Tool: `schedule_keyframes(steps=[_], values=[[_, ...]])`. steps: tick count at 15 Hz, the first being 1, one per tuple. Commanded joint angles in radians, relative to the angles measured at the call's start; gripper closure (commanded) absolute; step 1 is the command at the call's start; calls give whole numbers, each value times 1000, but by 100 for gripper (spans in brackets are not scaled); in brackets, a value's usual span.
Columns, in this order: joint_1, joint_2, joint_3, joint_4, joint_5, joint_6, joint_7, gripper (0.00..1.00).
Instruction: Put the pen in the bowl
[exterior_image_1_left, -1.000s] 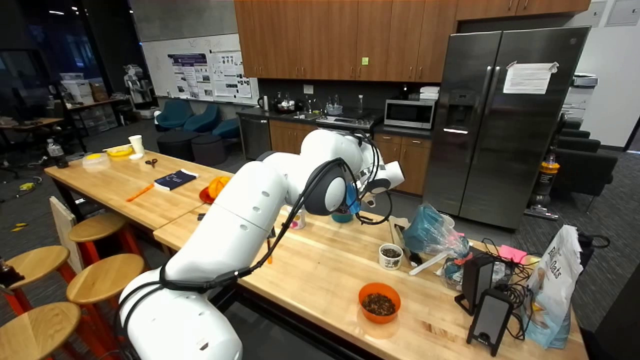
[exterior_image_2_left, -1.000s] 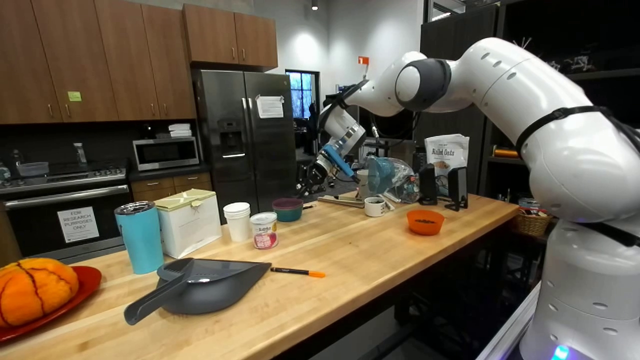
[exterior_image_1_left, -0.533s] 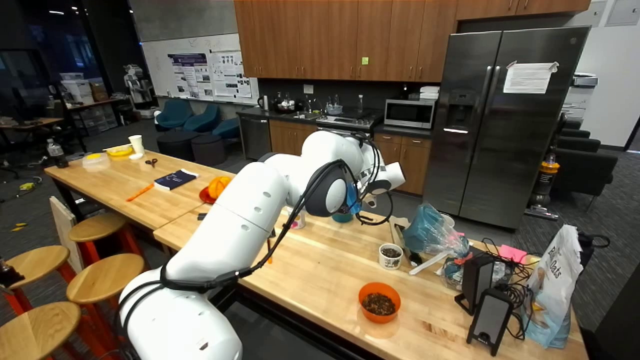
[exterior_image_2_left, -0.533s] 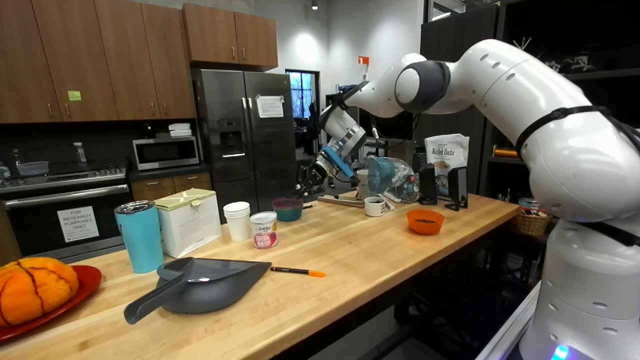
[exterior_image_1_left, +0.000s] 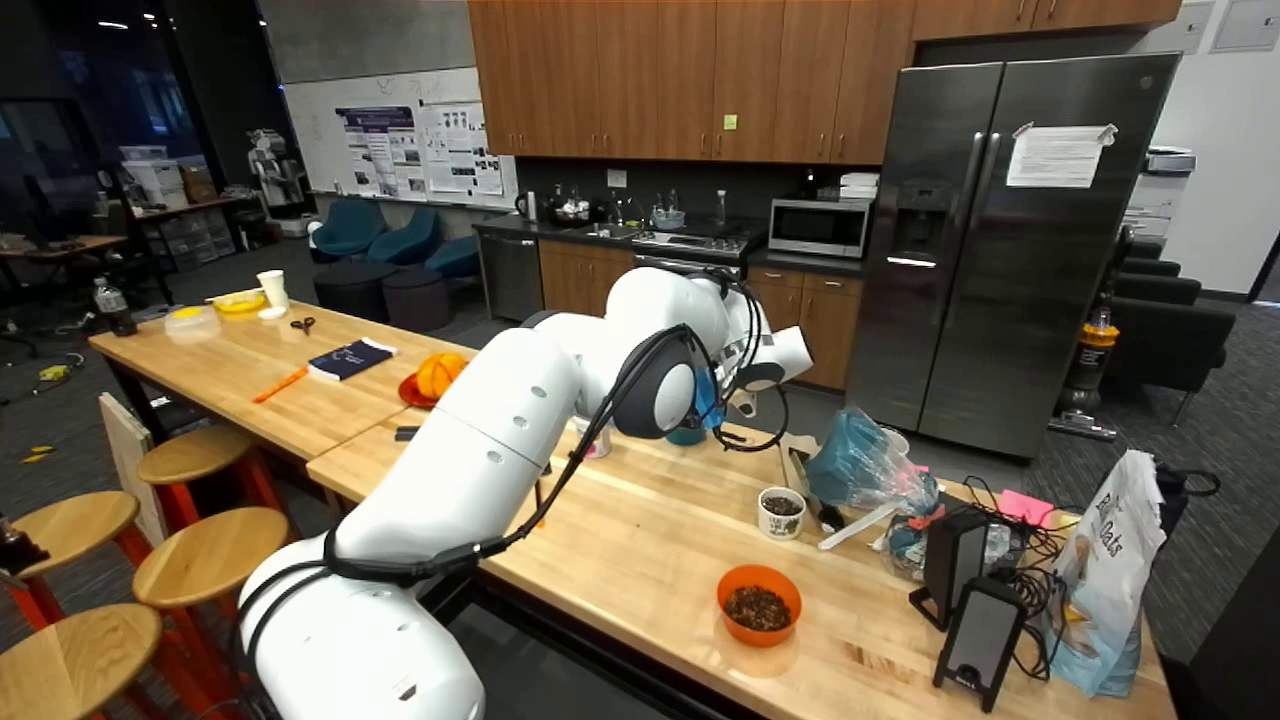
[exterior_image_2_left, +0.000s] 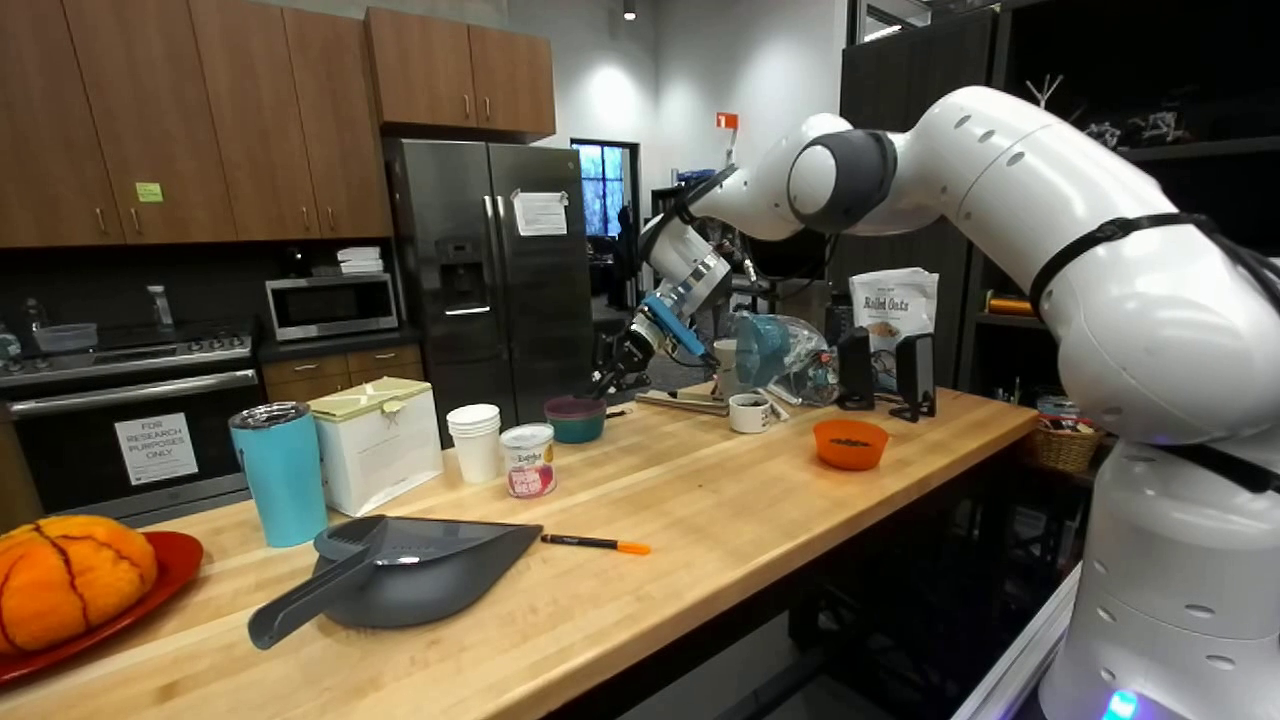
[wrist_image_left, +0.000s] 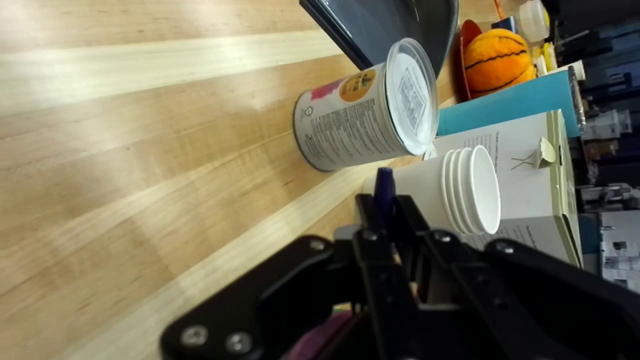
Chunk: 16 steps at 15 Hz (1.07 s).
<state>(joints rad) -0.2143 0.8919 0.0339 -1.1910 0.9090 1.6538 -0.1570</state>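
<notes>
The dark blue pen (wrist_image_left: 385, 186) is between the fingertips of my gripper (wrist_image_left: 387, 206), its end sticking out past them in the wrist view. My gripper (exterior_image_2_left: 602, 385) is shut on it and is tilted over the far edge of the dark maroon bowl (exterior_image_2_left: 575, 405) in an exterior view. The bowl sits in or on a teal bowl (exterior_image_2_left: 577, 428). In the wrist view a strip of the maroon rim (wrist_image_left: 322, 332) shows below the fingers. In an exterior view the arm hides the fingertips and most of the bowl; only teal (exterior_image_1_left: 686, 437) shows.
Beside the bowl stand a printed can (exterior_image_2_left: 528, 461), stacked white cups (exterior_image_2_left: 475, 440) and a white box (exterior_image_2_left: 378, 450). A grey dustpan (exterior_image_2_left: 430, 575), an orange-black marker (exterior_image_2_left: 595, 543), a small white cup (exterior_image_2_left: 749, 413) and an orange bowl (exterior_image_2_left: 850, 452) are on the table.
The arm has sunk slightly, and the gripper is a little lower at the maroon bowl. The pen and grip cannot be compared, as no earlier wrist view is given.
</notes>
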Motion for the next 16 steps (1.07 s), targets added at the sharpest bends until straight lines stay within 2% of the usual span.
schedule_keyframes(steps=[1,2,4,11,16], values=[[-7,24,4,38,3,2,25,62],[-8,27,7,42,2,-3,24,61],[-6,31,6,47,-3,0,21,51],[-6,33,6,53,-5,3,18,3],[31,-28,-4,4,-57,54,-22,0]])
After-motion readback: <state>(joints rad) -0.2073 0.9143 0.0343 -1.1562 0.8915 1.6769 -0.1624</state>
